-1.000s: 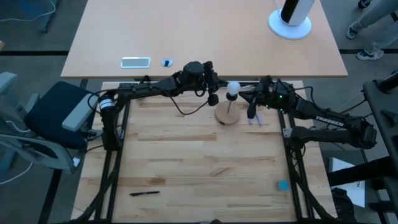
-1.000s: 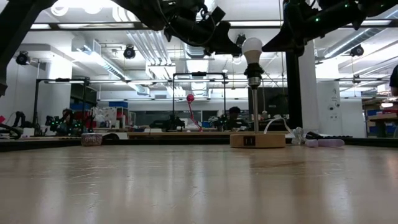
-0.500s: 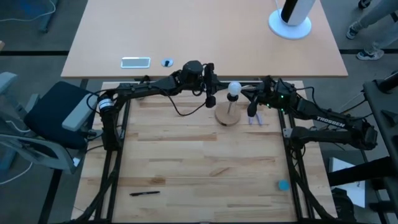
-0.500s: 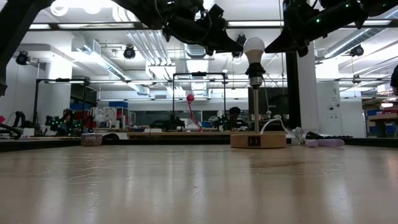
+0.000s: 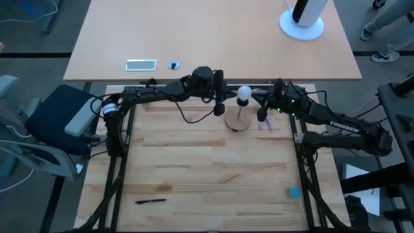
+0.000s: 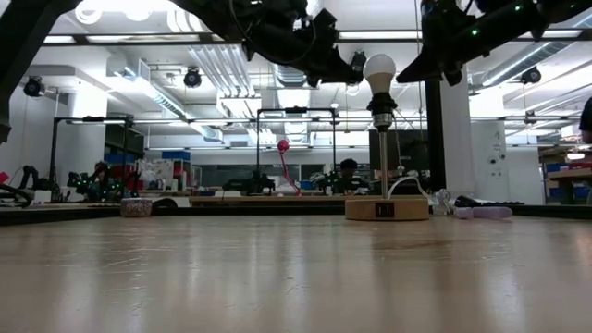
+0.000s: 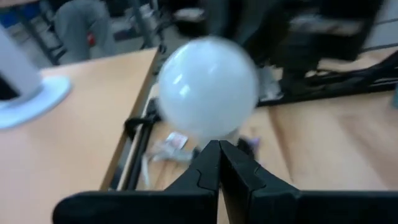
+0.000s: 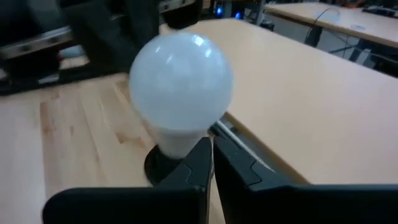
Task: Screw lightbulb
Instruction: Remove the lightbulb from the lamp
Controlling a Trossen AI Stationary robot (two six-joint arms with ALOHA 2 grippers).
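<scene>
Both pairs of jaws are pressed together, gripping nothing. The left gripper (image 5: pixel 219 106) hangs just beside the lightbulb (image 5: pixel 243 93) on one side, the right gripper (image 5: pixel 262 116) just beside it on the other; both touch it.

There is one lightbulb, and it sits upright on top of a grey metal post (image 6: pixel 382 159) rising from one round wooden disc (image 5: pixel 235 121), near the middle of the desk's far edge. The bulb is white and frosted, a smooth globe narrowing to a greyish neck where it meets the post.

The high view alone shows the rest of the wooden desk (image 5: pixel 207 168): one black pen (image 5: pixel 150 200) near the near left corner, one small blue thing (image 5: pixel 294 192) near the near right corner, and, on the second lighter table (image 5: pixel 213 39) beyond, one phone (image 5: pixel 141 65), one small round thing (image 5: pixel 173 65) and one white-based black cylinder (image 5: pixel 303 18).

The low view alone shows the post's height and the bulb (image 6: pixel 378 73) standing well above the disc (image 6: pixel 387 207), with the room behind.

Each wrist view shows the bulb close before its own closed fingertips: the left (image 7: pixel 208 86), the right (image 8: pixel 181 81).
</scene>
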